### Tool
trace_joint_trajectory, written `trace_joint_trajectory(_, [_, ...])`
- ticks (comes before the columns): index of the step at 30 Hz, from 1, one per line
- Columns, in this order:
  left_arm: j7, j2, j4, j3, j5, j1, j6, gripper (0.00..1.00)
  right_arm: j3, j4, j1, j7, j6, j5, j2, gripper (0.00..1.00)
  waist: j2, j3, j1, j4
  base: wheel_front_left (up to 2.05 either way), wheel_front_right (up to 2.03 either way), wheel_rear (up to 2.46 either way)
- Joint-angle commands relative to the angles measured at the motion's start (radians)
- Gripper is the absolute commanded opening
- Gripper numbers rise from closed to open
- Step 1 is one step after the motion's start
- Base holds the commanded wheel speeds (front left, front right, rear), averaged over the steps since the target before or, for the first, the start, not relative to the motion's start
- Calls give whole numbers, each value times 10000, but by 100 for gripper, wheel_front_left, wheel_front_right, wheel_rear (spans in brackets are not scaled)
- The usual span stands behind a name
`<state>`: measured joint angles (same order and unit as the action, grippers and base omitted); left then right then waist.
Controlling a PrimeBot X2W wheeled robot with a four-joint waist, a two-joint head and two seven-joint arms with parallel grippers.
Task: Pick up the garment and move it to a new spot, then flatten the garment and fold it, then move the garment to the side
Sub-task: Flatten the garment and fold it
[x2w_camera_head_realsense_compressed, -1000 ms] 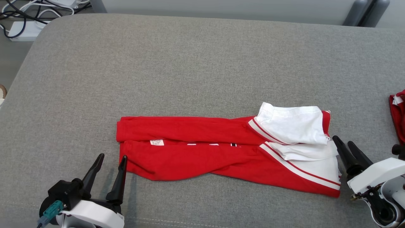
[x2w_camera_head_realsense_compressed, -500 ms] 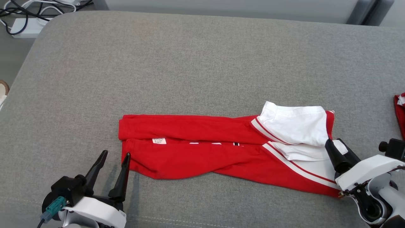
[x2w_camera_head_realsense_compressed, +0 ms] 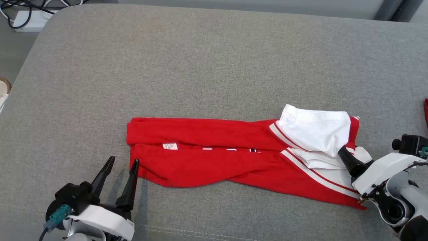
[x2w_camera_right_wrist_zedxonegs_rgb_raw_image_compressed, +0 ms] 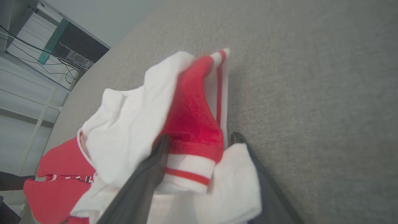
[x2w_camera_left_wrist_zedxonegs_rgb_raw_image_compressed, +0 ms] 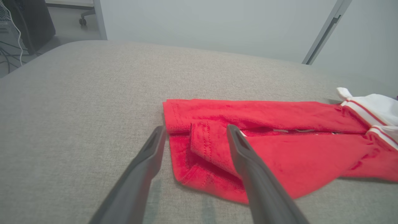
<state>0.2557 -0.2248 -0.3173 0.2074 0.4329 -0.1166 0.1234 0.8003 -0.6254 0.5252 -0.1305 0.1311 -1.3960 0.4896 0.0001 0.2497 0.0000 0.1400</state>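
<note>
Red knit with a soft, slightly fuzzy nap makes up most of the garment (x2w_camera_head_realsense_compressed: 214, 160), which is folded into a long, narrow band lying flat on the grey, coarse-woven cover of the table (x2w_camera_head_realsense_compressed: 214, 67). It sits nearer the front edge than the back and toward the right side. Its long axis runs side to side, roughly parallel to the front edge. The stitched red hem end points to the robot's left and the white end to its right. That white part is smooth cotton, rumpled and doubled over itself, bordered by white bands with thin red stripes. A small white label (x2w_camera_head_realsense_compressed: 170, 146) shows in the seam between the two red layers. The left gripper (x2w_camera_head_realsense_compressed: 123, 159) stands at the hem corner with its tapered dark fingers (x2w_camera_left_wrist_zedxonegs_rgb_raw_image_compressed: 245, 155) apart, framing that corner in the left wrist view, though contact with the cloth is hard to judge. The right gripper (x2w_camera_right_wrist_zedxonegs_rgb_raw_image_compressed: 200, 137) is at the white end, its fingers (x2w_camera_right_wrist_zedxonegs_rgb_raw_image_compressed: 146, 174) spread on either side of a red cuff with a ribbed striped band, and a white fold drapes over one finger.
</note>
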Motion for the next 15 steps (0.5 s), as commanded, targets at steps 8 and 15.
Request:
trace_joint_trajectory(8, [61, -216, 221, -163, 38, -568, 73, 100, 1020, 184, -310, 1011, -4, -5, -290, 45, -1, -13, 0, 13, 0, 0, 0])
trace_joint_trajectory(15, [61, -183, 205, -85, 64, -522, 73, 100, 1292, 140, -185, 1053, -4, 190, -245, 30, -1, -121, 0, 22, 0, 0, 0])
